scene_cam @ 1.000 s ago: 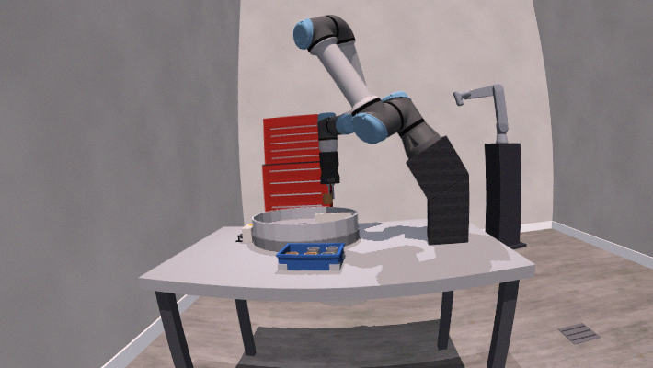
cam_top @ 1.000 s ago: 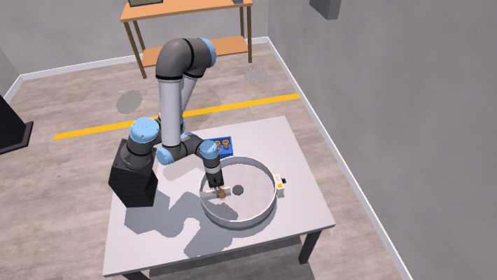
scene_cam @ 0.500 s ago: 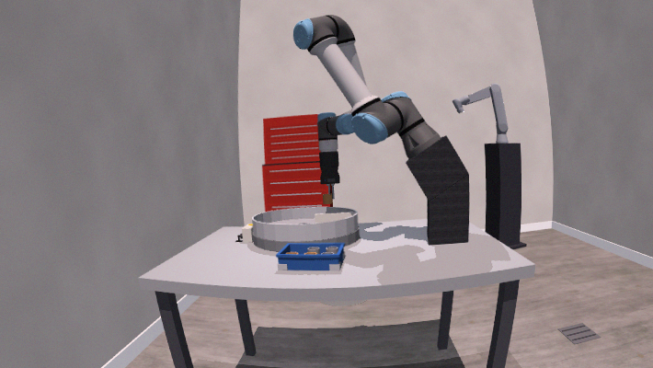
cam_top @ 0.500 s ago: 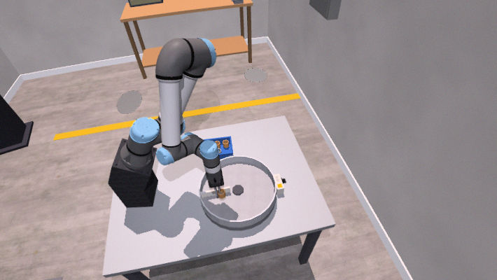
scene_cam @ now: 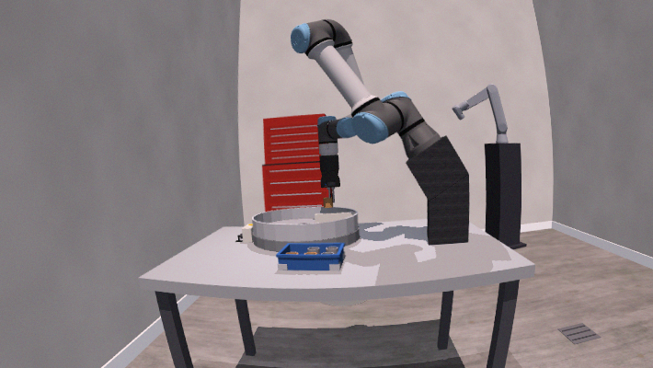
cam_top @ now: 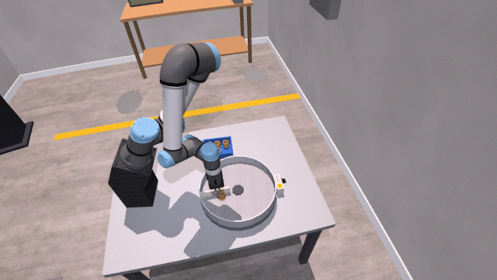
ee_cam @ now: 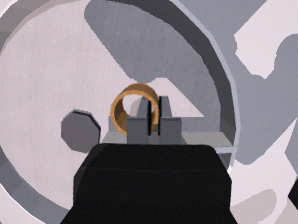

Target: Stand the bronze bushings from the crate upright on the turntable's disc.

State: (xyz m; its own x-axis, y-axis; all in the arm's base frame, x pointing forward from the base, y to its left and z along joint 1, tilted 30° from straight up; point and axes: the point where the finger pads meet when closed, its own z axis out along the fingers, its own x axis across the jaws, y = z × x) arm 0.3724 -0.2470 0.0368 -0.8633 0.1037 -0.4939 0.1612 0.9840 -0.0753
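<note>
From above, left to right, a black pedestal [cam_top: 131,190] [scene_cam: 448,207] comes first, then a pale divider [cam_top: 207,193] [scene_cam: 333,217] [ee_cam: 206,138] inside the turntable's wall [cam_top: 239,222] [scene_cam: 299,233] [ee_cam: 228,87]. Beside the divider, a bronze bushing [cam_top: 221,196] [scene_cam: 327,202] [ee_cam: 142,88] hangs over the disc, long axis vertical, an open end up. The gripper [cam_top: 219,191] [scene_cam: 330,198] [ee_cam: 155,108] pinches its wall, the ring jutting to one side of the fingers. The blue crate [cam_top: 228,152] [scene_cam: 308,263] holds more bushings; rightward come the dark hub [cam_top: 238,190] [ee_cam: 80,131] and a small white box [cam_top: 280,187] [scene_cam: 247,234].

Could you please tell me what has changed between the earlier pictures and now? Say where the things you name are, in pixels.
The fingers [cam_top: 217,190] [scene_cam: 332,195] and the bronze bushing they grip [cam_top: 221,197] [scene_cam: 327,202] [ee_cam: 115,113] have moved slightly down toward the turntable [cam_top: 239,224] [scene_cam: 303,233] [ee_cam: 228,80]. Nothing was grasped or released. The turntable and crate [cam_top: 228,153] [scene_cam: 309,264] stayed put.
</note>
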